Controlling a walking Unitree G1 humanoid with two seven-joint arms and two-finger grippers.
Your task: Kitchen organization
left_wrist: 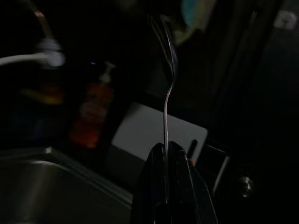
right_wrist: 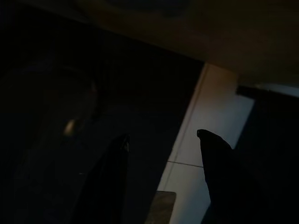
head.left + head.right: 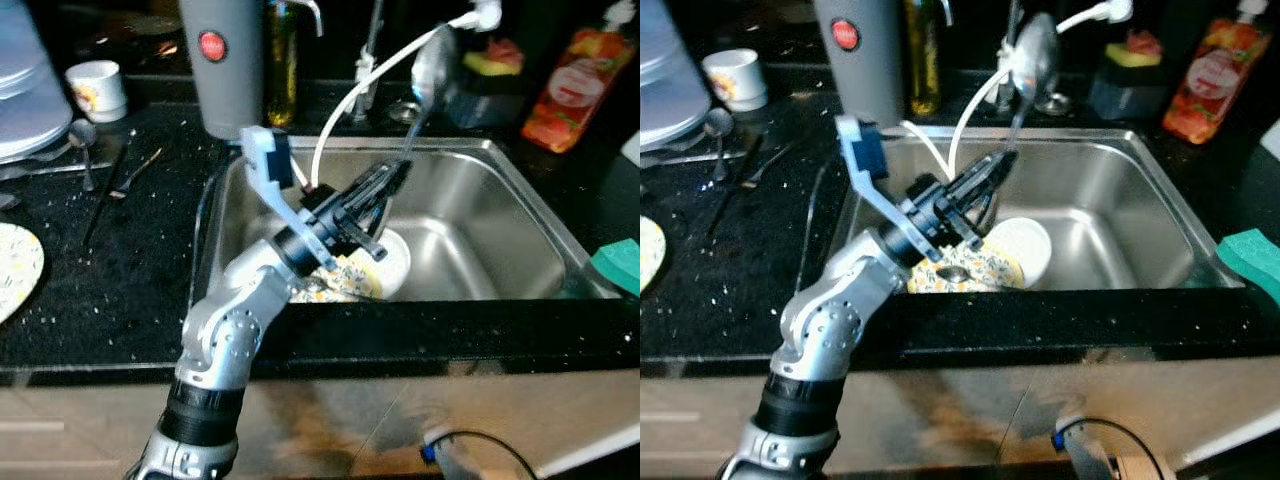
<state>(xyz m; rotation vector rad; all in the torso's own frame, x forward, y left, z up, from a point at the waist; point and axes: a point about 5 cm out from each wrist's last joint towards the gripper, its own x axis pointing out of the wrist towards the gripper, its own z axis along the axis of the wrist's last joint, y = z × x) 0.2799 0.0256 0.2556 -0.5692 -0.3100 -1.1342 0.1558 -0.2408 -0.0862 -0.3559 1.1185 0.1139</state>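
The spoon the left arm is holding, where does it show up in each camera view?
Left eye view: spoon held up over the sink, bowl top centre-right.
Right eye view: spoon, top centre.
Left wrist view: spoon rising from the left tool.
Right wrist view: too dark to tell.
Shared landmark: orange soap bottle.

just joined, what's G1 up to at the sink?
The left pincer is shut on the handle of a large metal spoon, holding it bowl-up above the steel sink. A patterned plate and a white bowl sit in the basin below. The right pincer hangs idle, fingers apart.
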